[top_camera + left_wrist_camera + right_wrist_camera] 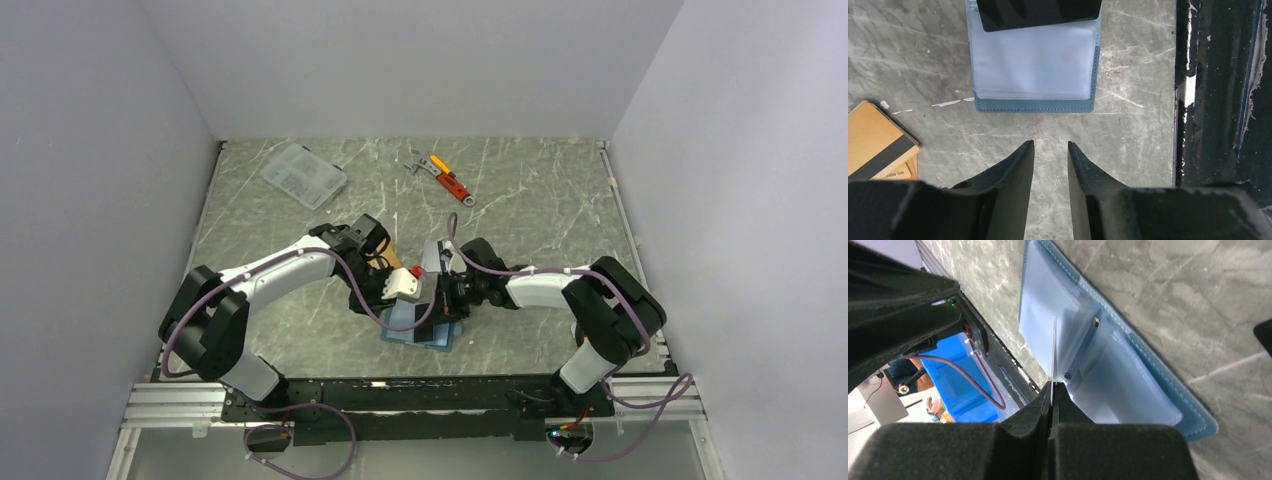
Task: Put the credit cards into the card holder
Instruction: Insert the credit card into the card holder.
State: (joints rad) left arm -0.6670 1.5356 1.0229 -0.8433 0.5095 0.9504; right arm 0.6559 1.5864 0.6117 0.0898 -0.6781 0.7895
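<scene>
The teal-blue card holder (437, 336) lies open on the table between the two arms, its light-blue pockets (1128, 385) facing up. My right gripper (1053, 384) is shut on a thin card (1054, 350), seen edge-on and standing upright over the holder's middle fold. My left gripper (1050, 144) is open, with only bare table between its fingers, just short of the holder's (1033, 65) left edge. The dark rectangular shape (1038, 12) over the holder is the card in my right gripper. Orange-gold credit cards (878, 142), the top one with a dark stripe, lie stacked on the far side of my left gripper.
A clear plastic compartment box (303, 174) sits at the back left. An orange-red tool (447, 177) and small metal bits (413, 165) lie at the back centre. The black frame rail (1218, 100) runs along the table's near edge, close to the holder.
</scene>
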